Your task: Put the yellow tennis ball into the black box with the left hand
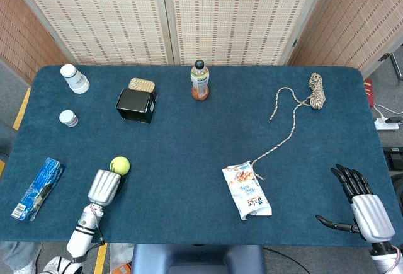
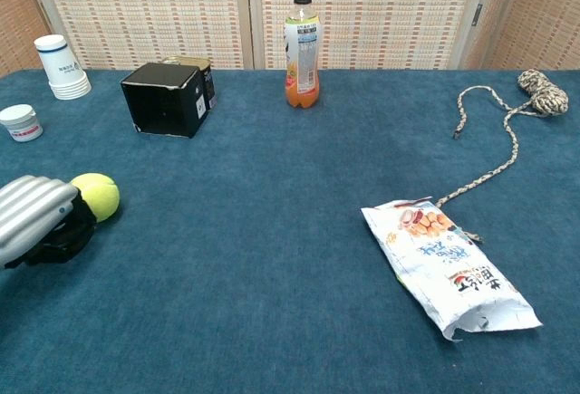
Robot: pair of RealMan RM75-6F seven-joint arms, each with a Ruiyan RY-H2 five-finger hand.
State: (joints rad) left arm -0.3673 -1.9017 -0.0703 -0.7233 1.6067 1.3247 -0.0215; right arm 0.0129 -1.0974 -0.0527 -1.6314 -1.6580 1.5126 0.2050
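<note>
The yellow tennis ball lies on the blue table near the front left. My left hand is right behind it, touching its near side. The hand's silver back faces up and its dark fingers curl underneath; no finger shows around the ball, and I cannot tell whether it is held. The black box stands further back, well apart from the ball. At the front right corner my right hand hovers with its fingers spread and nothing in it.
A tin sits behind the box, with an orange drink bottle to its right. Stacked cups and a small jar stand far left, a blue packet front left. A snack bag and rope lie right.
</note>
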